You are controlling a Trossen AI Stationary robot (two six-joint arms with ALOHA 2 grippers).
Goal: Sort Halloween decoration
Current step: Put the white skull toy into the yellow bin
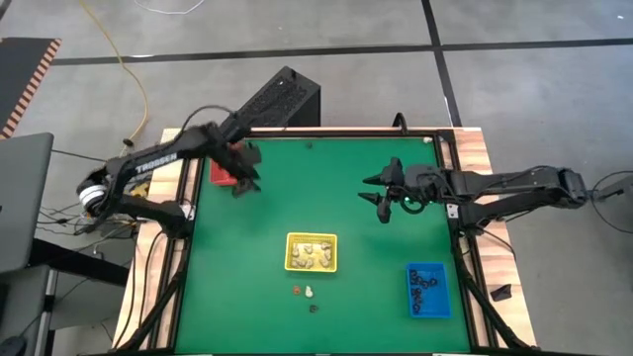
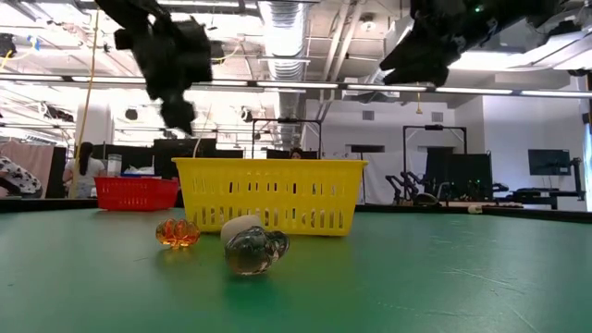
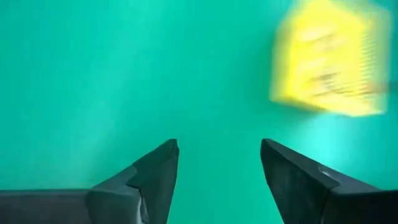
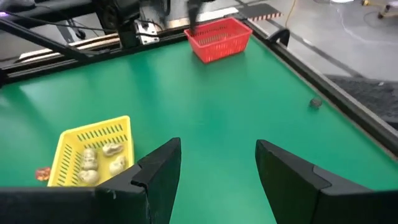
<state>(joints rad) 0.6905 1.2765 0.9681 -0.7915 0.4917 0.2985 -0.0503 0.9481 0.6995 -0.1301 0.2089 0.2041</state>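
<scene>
Three loose Halloween decoration pieces lie on the green mat near the front edge: an orange one, a cream-white one and a dark one. The yellow tray holds cream-white pieces. The blue tray holds black pieces. My left gripper hangs open above the mat beside the red tray, with nothing between its fingers. My right gripper is open and empty, raised over the mat's right half.
A small dark piece lies alone near the mat's far edge. A raised black frame borders the mat. In the low view the yellow tray stands behind the loose pieces. Bare mat lies between the two grippers.
</scene>
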